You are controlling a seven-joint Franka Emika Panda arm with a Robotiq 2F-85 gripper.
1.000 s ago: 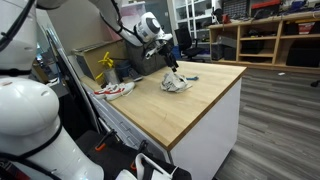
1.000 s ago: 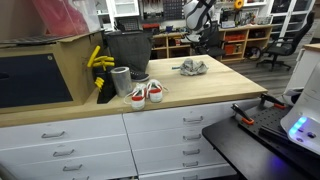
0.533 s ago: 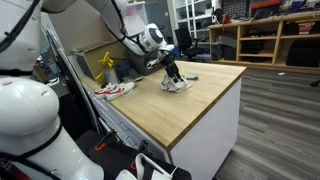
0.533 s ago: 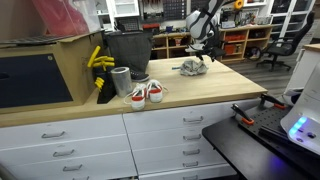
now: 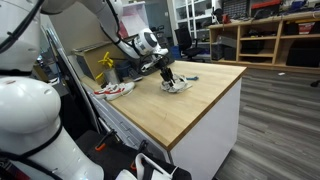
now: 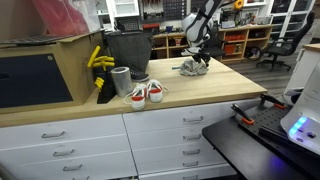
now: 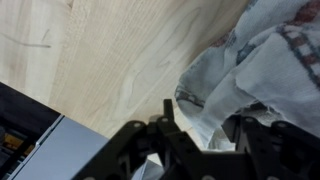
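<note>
A crumpled grey-white cloth (image 5: 178,86) (image 6: 192,68) lies on the wooden table top (image 5: 205,105) (image 6: 205,90), toward its far side. My gripper (image 5: 168,77) (image 6: 199,60) points down into the cloth in both exterior views. In the wrist view a fold of the cloth (image 7: 262,55) fills the gap of the gripper (image 7: 205,130). The black fingers (image 7: 171,120) are closing on that fold from both sides. The fingertips are visible against the table and the fabric.
A pair of red-and-white shoes (image 5: 115,90) (image 6: 147,94) lies near the table's edge. Beside them stand a grey cup (image 6: 121,80), a black bin (image 6: 127,50) and a yellow object (image 6: 97,60). A small blue thing (image 5: 191,78) lies next to the cloth.
The gripper has come down from above the cloth onto it, and its fingers have drawn in around a fold. The cloth and the shoes lie where they were.
</note>
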